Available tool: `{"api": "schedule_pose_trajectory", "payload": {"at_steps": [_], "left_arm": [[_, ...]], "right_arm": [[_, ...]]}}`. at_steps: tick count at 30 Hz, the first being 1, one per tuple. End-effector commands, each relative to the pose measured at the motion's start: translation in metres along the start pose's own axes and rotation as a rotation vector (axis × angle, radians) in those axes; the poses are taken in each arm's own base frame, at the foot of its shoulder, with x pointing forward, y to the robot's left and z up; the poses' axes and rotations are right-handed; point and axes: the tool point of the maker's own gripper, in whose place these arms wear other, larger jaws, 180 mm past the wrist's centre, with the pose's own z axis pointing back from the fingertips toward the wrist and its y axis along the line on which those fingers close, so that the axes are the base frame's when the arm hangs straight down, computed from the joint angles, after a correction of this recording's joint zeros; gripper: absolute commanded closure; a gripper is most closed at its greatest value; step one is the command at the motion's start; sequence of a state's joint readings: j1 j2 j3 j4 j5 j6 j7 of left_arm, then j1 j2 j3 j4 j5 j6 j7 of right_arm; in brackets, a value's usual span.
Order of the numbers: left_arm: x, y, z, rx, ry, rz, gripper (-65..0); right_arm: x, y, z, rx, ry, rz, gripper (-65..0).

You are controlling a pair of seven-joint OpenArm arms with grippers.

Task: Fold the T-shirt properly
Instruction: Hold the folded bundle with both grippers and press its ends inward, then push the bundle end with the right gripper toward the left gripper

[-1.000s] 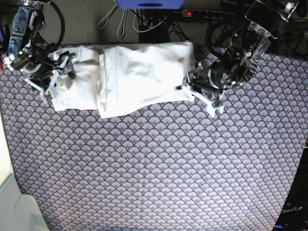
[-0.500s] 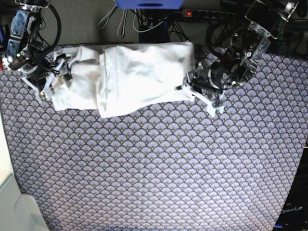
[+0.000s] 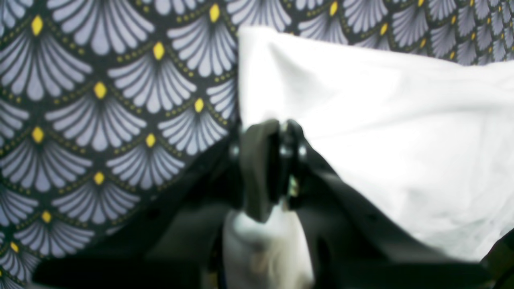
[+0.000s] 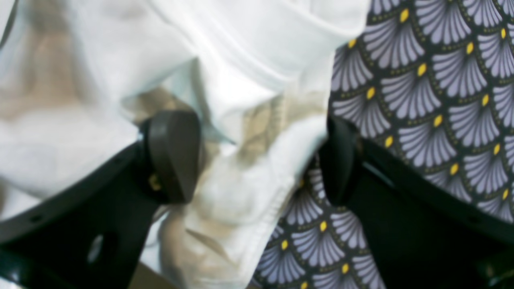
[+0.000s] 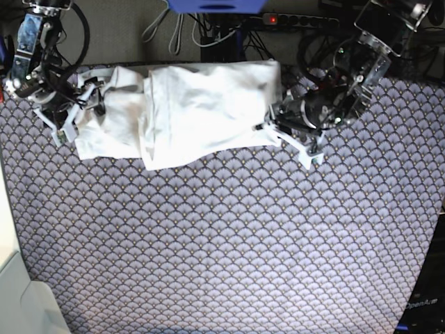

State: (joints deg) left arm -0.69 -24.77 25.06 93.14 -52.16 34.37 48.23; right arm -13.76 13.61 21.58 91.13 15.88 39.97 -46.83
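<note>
White cotton T-shirt point(image 5: 188, 111) lies at the far edge of the patterned tablecloth point(image 5: 229, 243), stretched left to right as a long band. One layer is already turned over on top: a wide upper panel covers the middle and right, and a rumpled lower part sticks out on the left. So I'd judge the lengthwise fold as done or nearly done. Cross folds into a compact packet are not done, and the left end looks bunched and needs smoothing. Roughly early-to-mid task.

Left gripper point(image 5: 272, 130) sits at the shirt's right end, on the near right corner. Wrist view shows its pads pressed together, almost no gap, with white cloth running in between them, so it's pinching the T-shirt point(image 3: 385, 132) edge. Left gripper point(image 3: 273, 168) is held somewhat above the table, arm reaching in from the far right, forearm angled down toward the corner.

Right gripper point(image 5: 78, 104) is at the shirt's left end, fingers spread wide. In the wrist view one finger point(image 4: 172, 154) rests over the fabric and the other is over the tablecloth point(image 4: 421, 100) just past the hem, so the crumpled hem of the T-shirt point(image 4: 249, 188) lies between them, not clamped. Right gripper point(image 4: 257, 160) grips nothing. That arm comes in from the far left corner, bent down.

Power strip and cables point(image 5: 278, 21) sit beyond the far edge.
</note>
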Motion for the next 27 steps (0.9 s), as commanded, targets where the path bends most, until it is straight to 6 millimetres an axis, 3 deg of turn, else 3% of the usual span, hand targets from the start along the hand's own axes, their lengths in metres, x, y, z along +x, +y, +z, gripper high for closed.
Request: {"api": "schedule_pose_trajectory", "payload": {"at_steps": [1,12,15,27], "left_arm": [[0.012,0.014,0.003,0.053,-0.039,0.001,-0.3],[0.018,0.011,0.003,0.049,-0.049,0.001,-0.3],[0.018,0.011,0.003,0.049,-0.049,0.001,-0.3],[0.017,0.009,0.003,0.046,-0.048,0.004,-0.3]], "right_arm": [[0.005,0.004,0.002,0.008,-0.019,0.005,-45.8],[0.008,0.024,-0.007,0.047,-0.041,-0.03,-45.1],[0.009,0.028,-0.008,0.054,-0.047,-0.041,-41.8],[0.008,0.027,-0.009,0.054,-0.043,-0.041,-38.0]]}}
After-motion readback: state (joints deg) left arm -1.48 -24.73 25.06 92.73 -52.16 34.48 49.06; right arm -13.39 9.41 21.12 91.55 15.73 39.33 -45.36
